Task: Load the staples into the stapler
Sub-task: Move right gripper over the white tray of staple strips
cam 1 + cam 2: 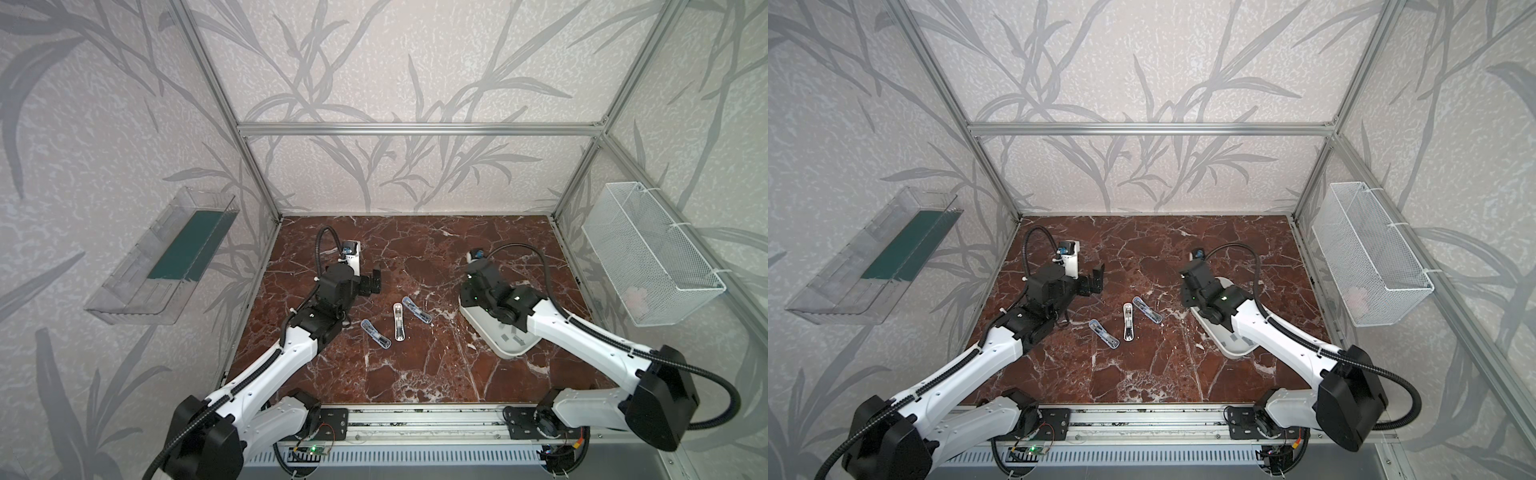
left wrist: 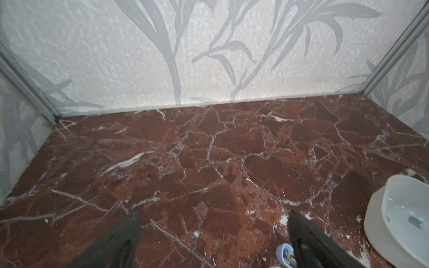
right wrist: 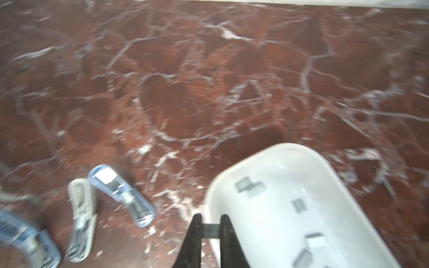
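Closest to your right wrist camera, the right gripper (image 3: 211,220) is clamped on one grey staple strip (image 3: 210,230). Its black fingers (image 3: 197,239) press the strip from both sides, right at the near rim of the white tray (image 3: 255,150). Past the grip, the other staples (image 3: 299,205) lie loose on the tray floor. I count about five, but the blur makes that unsure.

Farther out on the marble tabletop (image 1: 415,374) lie three staplers, near one another and well apart from the tray: a blue stapler (image 1: 376,333), a white stapler (image 1: 398,322) and a second blue stapler (image 1: 417,309). Your left gripper (image 2: 213,215) hangs over bare marble beside them, jaws spread wide and holding nothing.

By my reading you are early in the job. One strip is in the grip, and no strip shows seated in any stapler. You have yet to carry it across, line it up with a stapler's channel and slide it in.
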Controlling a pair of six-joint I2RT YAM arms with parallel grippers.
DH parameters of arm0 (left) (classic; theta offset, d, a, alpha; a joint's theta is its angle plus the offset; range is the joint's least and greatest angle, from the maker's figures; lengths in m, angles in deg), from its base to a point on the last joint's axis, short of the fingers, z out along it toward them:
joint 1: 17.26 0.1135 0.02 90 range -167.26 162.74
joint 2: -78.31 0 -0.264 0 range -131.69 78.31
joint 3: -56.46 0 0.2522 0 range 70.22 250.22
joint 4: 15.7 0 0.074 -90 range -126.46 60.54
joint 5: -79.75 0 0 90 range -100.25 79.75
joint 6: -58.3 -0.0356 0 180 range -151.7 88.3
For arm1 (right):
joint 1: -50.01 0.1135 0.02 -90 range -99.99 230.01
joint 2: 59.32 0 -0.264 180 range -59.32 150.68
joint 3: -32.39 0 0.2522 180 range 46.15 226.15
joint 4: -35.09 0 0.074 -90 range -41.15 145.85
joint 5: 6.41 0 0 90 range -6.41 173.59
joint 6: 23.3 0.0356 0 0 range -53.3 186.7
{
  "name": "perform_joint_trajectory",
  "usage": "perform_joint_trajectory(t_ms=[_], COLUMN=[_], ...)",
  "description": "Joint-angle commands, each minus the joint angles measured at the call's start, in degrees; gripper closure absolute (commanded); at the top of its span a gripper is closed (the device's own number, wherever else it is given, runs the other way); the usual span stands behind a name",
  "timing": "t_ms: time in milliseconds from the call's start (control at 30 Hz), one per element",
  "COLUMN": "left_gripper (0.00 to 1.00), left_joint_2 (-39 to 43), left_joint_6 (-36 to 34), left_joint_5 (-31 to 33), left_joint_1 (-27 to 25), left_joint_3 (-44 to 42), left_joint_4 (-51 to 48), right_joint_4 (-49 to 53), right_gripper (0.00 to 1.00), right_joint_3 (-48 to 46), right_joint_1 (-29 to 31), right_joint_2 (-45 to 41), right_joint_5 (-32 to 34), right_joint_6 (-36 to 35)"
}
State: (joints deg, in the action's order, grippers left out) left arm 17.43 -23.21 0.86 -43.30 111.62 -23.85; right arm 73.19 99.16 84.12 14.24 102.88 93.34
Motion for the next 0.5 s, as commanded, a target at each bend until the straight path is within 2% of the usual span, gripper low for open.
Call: perform_joint_trajectory(t_ms=[0, 133, 467], left_gripper=[0.01, 0.01, 0.01], left_joint_2=[-0.59, -1.11, -3.2], left_joint_6=[-2.49, -3.32, -5.78], left_joint_5=[2.44, 4.41, 4.44], left_joint_1=[0.94, 1.69, 2.05], left_joint_3=[2.21, 0.56, -3.11], left_joint_4=[-0.75, 0.84, 8.21], right_joint_4=[4.61, 4.69, 6.74], right_gripper=[0.85, 0.84, 0.83], right_joint_3=[-2.55, -1.12, 10.7], right_joint_1=[-5.45, -9.94, -13.84], right_joint_2=[0.29, 4.33, 23.74], right_joint_5=[-2.64, -6.43, -11.5], right_joint_6=[0.81, -1.76, -5.48])
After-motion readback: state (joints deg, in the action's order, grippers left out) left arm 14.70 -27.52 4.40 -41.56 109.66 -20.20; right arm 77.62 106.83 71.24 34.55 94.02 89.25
